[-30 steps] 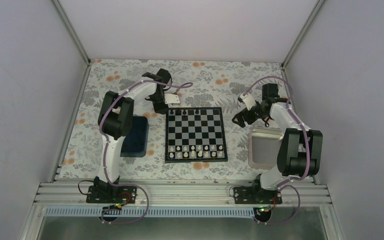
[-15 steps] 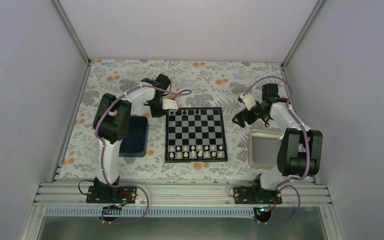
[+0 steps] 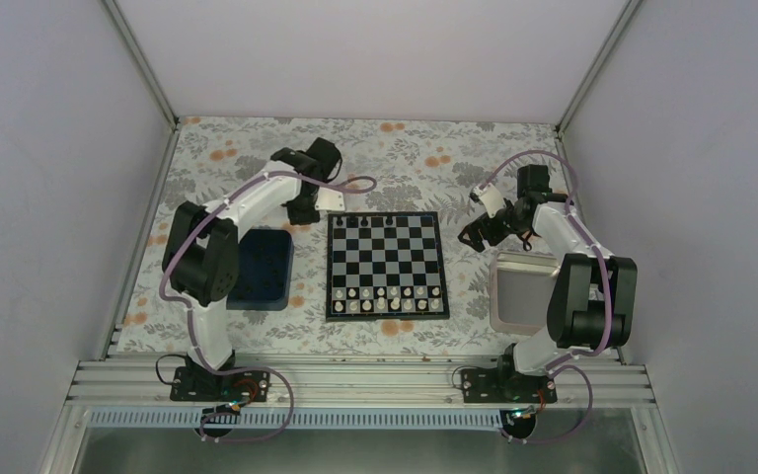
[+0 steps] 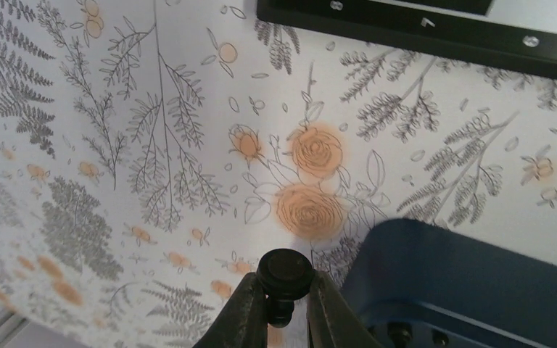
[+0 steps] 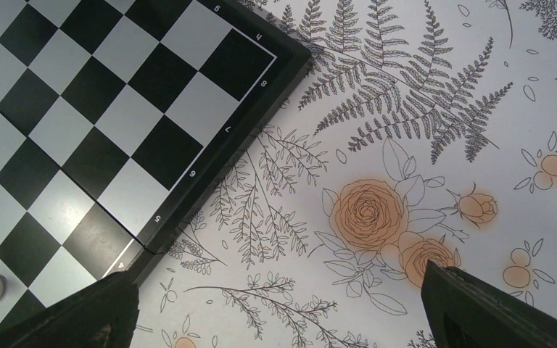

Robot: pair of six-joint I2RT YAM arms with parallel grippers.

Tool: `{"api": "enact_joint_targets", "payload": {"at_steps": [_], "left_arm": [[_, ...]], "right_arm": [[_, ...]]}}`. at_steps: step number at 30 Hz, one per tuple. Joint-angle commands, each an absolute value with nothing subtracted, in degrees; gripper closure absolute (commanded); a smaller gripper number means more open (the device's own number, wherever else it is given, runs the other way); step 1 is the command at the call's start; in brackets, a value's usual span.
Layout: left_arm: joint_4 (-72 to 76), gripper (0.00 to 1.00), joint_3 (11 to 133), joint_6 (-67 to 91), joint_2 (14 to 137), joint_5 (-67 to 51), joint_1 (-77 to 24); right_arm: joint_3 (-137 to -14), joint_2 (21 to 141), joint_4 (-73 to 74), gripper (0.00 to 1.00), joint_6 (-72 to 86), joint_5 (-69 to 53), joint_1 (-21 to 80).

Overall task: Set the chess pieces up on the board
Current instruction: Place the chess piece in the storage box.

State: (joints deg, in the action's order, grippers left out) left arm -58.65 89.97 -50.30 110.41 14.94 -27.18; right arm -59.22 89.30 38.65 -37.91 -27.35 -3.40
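**Left arm's pinching a black piece, right arm hanging wide open**

Starting at the near side: the white pieces point(image 3: 385, 299) are lined up on the two nearest rows of the board point(image 3: 387, 259). The board lies flat between the two arms on the floral cloth point(image 3: 405, 158). There's a dark blue tray point(image 3: 262, 272) just left of it and a silver tray point(image 3: 515, 291) on the right, partly under the right arm.

Further back, a few black pieces point(image 3: 365, 223) stand along the far row. The left gripper point(image 4: 284, 308) is off the board's far-left corner, just past the far edge of the blue tray. Its fingers point(image 4: 241, 312) are pressed onto a small black chess piece point(image 4: 284, 272), whose round head pokes up between them.

The right gripper point(image 5: 279, 290) sits just off the board's right edge near the far corner. Its fingers are spread wide, with only cloth showing between them.
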Motion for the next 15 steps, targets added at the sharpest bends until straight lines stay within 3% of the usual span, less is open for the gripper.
{"api": "enact_joint_targets", "payload": {"at_steps": [1,15], "left_arm": [[-63.73,0.90,87.00,-48.77,107.95,24.25,-28.78],[-72.14,0.88,72.05,-47.61,96.46,35.29,-22.10]], "right_arm": [[-59.10,87.34,38.95,0.00,-38.74,-28.45,-3.07],[-59.41,86.55,39.60,0.00,-39.22,-29.90,-3.05]]}}
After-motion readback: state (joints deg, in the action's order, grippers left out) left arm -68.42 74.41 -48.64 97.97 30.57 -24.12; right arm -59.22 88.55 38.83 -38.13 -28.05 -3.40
